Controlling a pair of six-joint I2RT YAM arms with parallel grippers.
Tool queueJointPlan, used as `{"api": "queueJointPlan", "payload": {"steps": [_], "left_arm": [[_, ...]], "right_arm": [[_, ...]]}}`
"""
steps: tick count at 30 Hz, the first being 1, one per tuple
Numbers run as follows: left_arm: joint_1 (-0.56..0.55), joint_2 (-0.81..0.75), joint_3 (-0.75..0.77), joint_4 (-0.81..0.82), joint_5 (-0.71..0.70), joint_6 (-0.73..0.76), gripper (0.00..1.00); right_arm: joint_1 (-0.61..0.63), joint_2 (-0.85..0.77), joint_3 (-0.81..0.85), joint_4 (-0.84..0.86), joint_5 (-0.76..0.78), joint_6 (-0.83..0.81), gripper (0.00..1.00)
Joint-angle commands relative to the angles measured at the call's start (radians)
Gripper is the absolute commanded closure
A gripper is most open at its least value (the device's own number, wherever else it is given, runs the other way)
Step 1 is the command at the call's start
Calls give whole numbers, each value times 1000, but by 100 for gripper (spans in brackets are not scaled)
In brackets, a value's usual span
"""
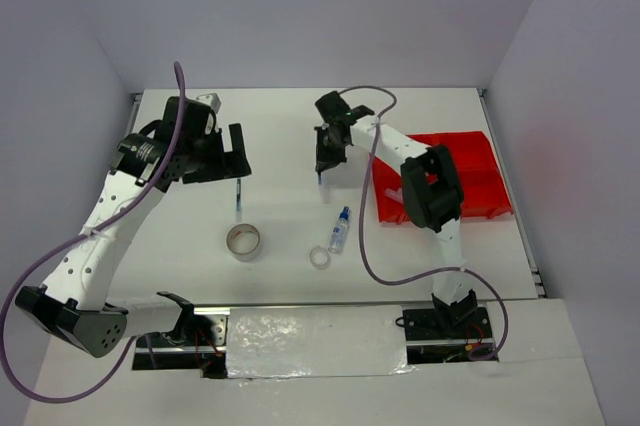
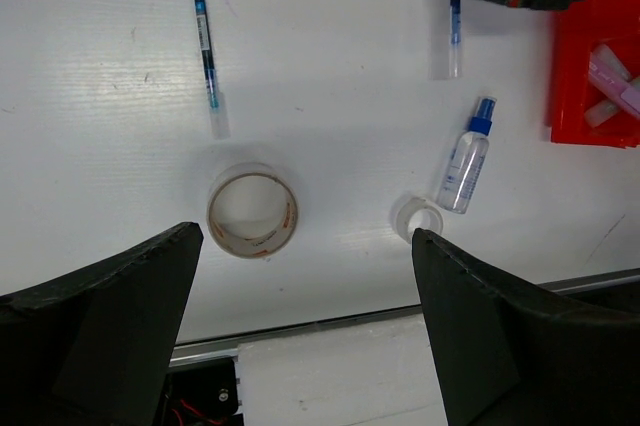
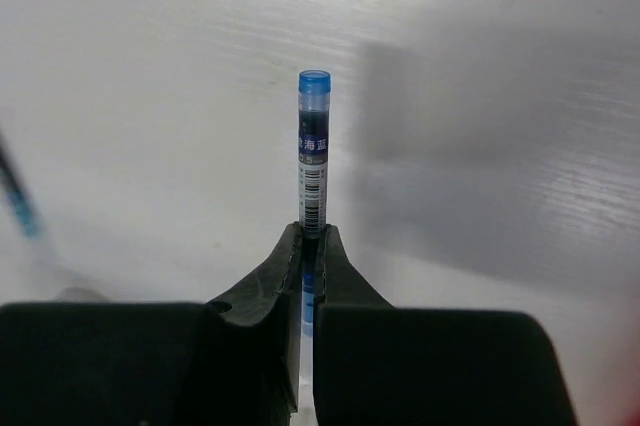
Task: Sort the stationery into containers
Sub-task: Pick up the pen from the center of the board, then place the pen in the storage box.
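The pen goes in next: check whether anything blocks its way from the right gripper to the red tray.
Nothing visible does. The right gripper holds the pen; the bottle lies off the path to the tray.

Robotics lab test cell: white bench (image 1: 285,141) boxed by plain pale walls (image 1: 330,16), cabled robot arms (image 1: 95,236) bolted at 6 o'clock.

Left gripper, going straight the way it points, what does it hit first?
Likely the tape roll, just ahead of the open left gripper; depth is unclear, so possibly the bare table beside it.
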Motion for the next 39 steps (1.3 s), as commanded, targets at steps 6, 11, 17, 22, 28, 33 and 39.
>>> {"api": "queueJointPlan", "payload": {"steps": [6, 11, 17, 22, 28, 33, 39], "left_arm": [[9, -36, -40, 79, 45, 9, 1], [10, -67, -70, 103, 52, -12, 0], [12, -129, -99, 125, 8, -11, 1], [18, -132, -110, 109, -35, -2, 1], [41, -129, -108, 131, -66, 0, 1], [74, -90, -128, 152, -63, 5, 1], [137, 0, -154, 200, -28, 18, 1]], "right_arm": [[-210, -360, -35, 59, 111, 339, 100], [-327, -474, -245, -60, 365, 704, 100], [-405, -483, -309, -38, 416, 804, 100], [-440, -436, -333, -13, 373, 804, 100], [-443, -431, -384, -7, 390, 812, 86], [-446, -443, -398, 45, 367, 769, 37], [-468, -468, -356, 100, 281, 698, 27]]}}
